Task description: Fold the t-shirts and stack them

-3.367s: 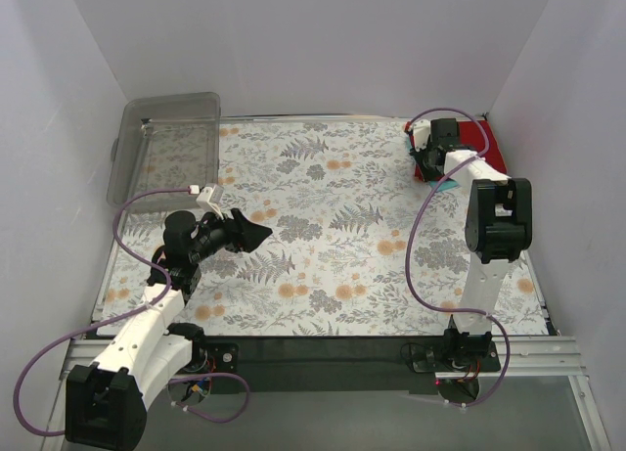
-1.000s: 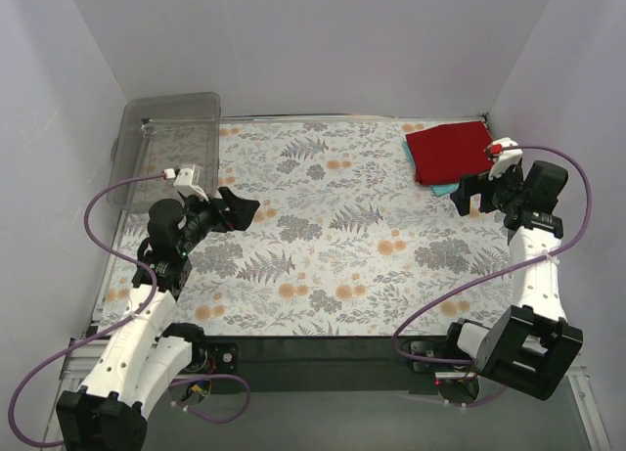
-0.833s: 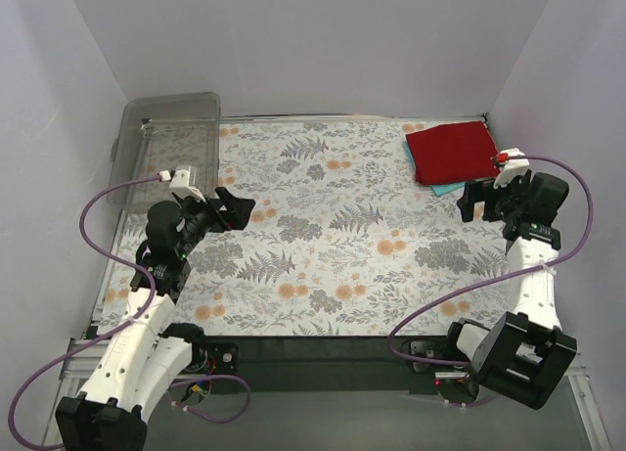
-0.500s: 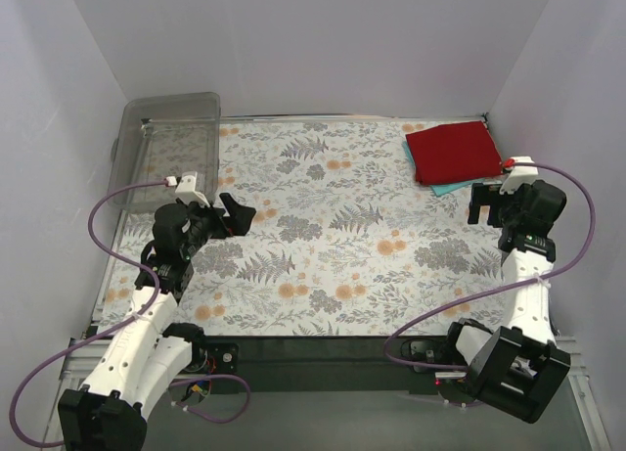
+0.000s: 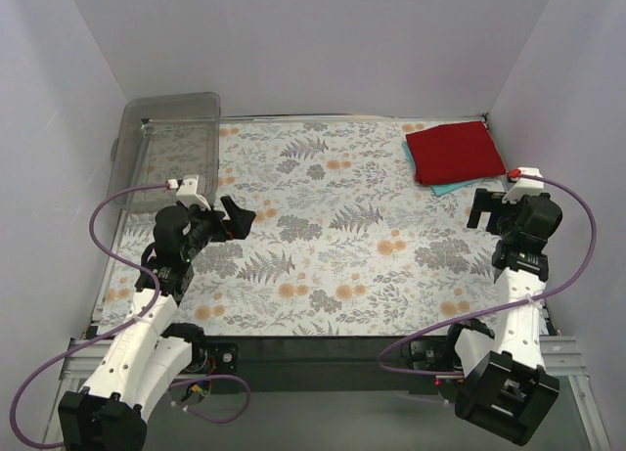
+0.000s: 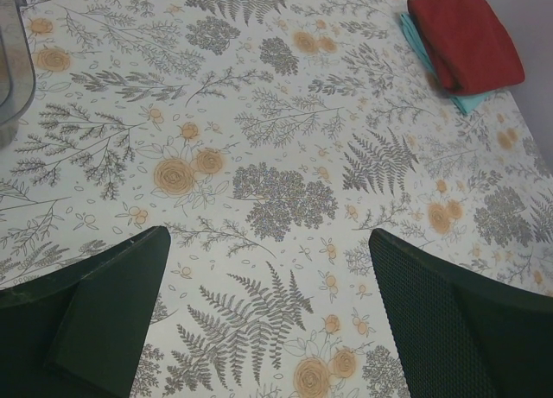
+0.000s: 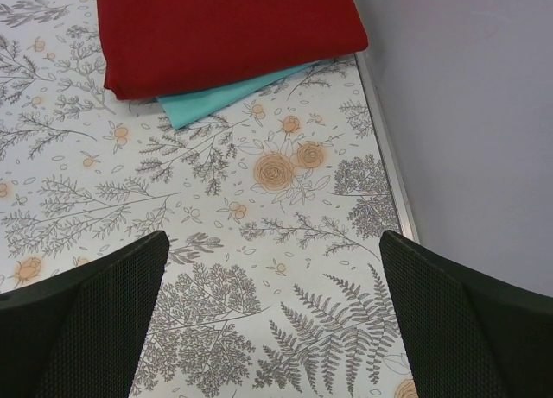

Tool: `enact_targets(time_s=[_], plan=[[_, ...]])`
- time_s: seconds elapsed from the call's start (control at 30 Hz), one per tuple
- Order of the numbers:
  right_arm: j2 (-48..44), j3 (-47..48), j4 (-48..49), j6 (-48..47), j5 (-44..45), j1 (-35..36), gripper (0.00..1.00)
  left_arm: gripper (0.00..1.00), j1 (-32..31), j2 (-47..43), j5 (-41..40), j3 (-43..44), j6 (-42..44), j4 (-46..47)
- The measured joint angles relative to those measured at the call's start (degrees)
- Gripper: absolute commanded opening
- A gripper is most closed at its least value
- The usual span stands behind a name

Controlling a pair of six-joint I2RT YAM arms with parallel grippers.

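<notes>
Top external, clear bin (image 5: 125, 162) far left, red shirt (image 5: 452, 150) atop teal shirt (image 5: 448, 189)

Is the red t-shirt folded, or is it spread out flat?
Folded. The red t-shirt is a compact rectangle with a rounded fold edge, lying on the teal t-shirt.

The left arm (image 5: 137, 336) and right arm (image 5: 520, 312) have white shells and black joint blocks. A purple cable (image 5: 95, 226) loops from each. Their fingers (image 6: 449, 329) are broad, dark, with fine mesh texture; white plugs (image 5: 188, 185) top the wrists.
</notes>
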Motion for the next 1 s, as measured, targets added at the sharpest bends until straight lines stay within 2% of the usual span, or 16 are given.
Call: enact_targets(time_s=[1.0], plan=[[-0.74,-2.38,1.11,1.11,1.97,-0.02,0.96,0.93,0.0,0.0,-0.02,-0.76,0.5,0.04]])
